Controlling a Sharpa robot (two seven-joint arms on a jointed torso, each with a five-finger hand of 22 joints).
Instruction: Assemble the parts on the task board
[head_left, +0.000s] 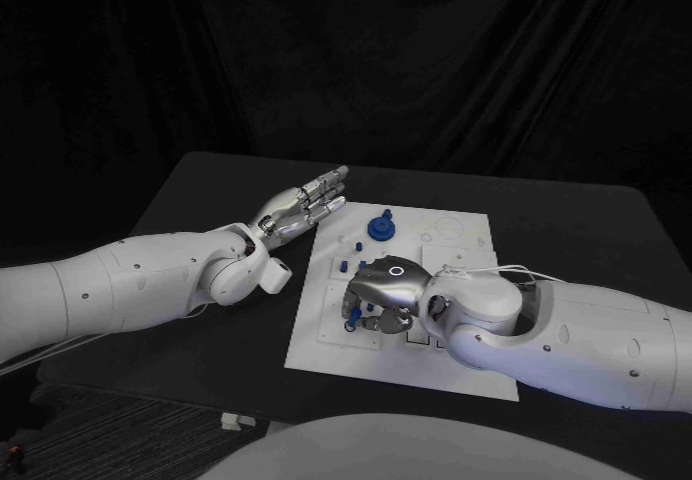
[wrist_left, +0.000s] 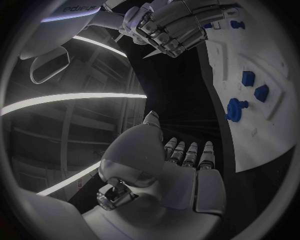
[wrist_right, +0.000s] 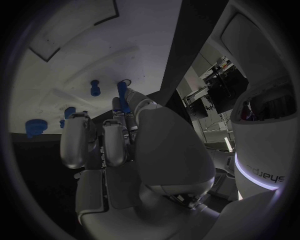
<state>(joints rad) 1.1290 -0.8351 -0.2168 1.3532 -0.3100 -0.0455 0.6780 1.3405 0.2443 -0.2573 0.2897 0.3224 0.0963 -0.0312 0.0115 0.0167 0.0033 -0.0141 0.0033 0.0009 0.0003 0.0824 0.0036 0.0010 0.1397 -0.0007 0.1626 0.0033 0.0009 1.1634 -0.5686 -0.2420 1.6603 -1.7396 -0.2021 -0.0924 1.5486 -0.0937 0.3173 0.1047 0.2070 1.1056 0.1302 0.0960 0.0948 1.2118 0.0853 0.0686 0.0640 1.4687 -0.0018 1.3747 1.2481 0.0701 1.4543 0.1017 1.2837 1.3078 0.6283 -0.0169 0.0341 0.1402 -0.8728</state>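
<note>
The right robot hand (head_left: 384, 293) pinches a blue peg (wrist_right: 123, 100) over the board's (head_left: 433, 375) near left, apparently seating it next, while the left robot hand (head_left: 300, 210) hovers open beside the board's far left

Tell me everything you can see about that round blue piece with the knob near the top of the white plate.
The round blue piece looks like matte plastic: a ridged, gear-like disc with a small knob sticking out at its far edge. It stands upright near the far end of the task board. Neither hand touches it; the left hand hovers flat and open beside the board's far corner, and the right hand works nearer the robot.
</note>
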